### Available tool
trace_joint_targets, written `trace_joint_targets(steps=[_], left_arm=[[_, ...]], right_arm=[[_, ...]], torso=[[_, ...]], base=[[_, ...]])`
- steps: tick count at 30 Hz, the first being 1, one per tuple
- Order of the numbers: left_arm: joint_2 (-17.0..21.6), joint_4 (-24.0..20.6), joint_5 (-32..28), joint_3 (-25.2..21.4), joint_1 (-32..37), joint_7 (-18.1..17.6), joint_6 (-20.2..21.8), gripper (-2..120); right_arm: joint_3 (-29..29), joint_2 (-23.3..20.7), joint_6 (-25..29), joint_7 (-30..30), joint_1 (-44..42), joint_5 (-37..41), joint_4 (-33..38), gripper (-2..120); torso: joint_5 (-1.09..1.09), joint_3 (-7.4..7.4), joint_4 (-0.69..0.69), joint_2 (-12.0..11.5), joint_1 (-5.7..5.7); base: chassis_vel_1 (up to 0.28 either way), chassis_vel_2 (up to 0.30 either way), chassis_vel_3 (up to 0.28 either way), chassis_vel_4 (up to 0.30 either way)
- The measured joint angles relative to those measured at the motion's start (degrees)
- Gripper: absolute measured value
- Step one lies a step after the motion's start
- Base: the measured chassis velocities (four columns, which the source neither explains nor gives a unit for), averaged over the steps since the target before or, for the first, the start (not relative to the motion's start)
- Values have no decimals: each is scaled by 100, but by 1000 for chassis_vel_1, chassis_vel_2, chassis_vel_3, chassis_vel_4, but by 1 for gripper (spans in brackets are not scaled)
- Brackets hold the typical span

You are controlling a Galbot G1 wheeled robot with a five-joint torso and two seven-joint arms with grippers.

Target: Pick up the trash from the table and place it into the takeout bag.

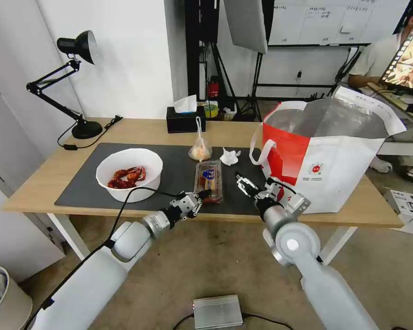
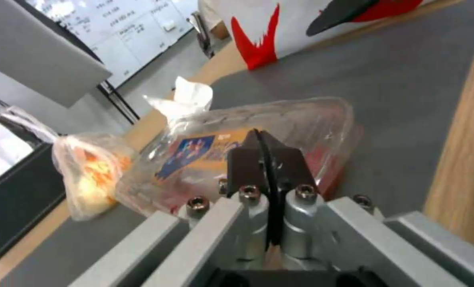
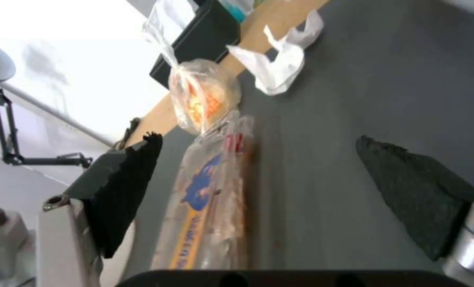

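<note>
On the dark grey mat [image 1: 170, 160] covering the light-wood table [image 1: 41, 178], the clear hinged tray [image 1: 209, 179] of scraps lies at the mat's near edge. The left gripper [image 1: 201, 196] sits at the tray's near-left corner, its fingers [image 2: 266, 159] pressed together with nothing between them. The right gripper [image 1: 242, 182] hovers just right of the tray, jaws spread wide and empty. Behind the tray stand the knotted clear bag [image 1: 200, 149] (orange contents) and the crumpled tissue [image 1: 229, 156]. The white bowl [image 1: 129, 173] of crayfish shells rests to the tray's left; the takeout bag [image 1: 326, 156] stands open to its right.
</note>
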Motion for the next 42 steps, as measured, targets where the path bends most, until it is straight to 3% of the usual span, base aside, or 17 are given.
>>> trace_joint_targets(steps=[27,39,42], left_arm=[[-187,154,1,-15,56,-43,-35,0],[-194,142,1,-123,154,-42,-73,0],[-193,136,1,-146,184,-42,-88,0]], right_arm=[[-366,854,-268,240,721,213,-928,92],[-371,920,-725,383,856,528,-1052,92],[-370,910,-784,399,870,534,-1076,86]], torso=[[0,-1,0,0,0],[0,-1,0,0,0],[0,-1,-1,0,0]], base=[[0,0,0,0],[0,0,0,0],[0,0,0,0]])
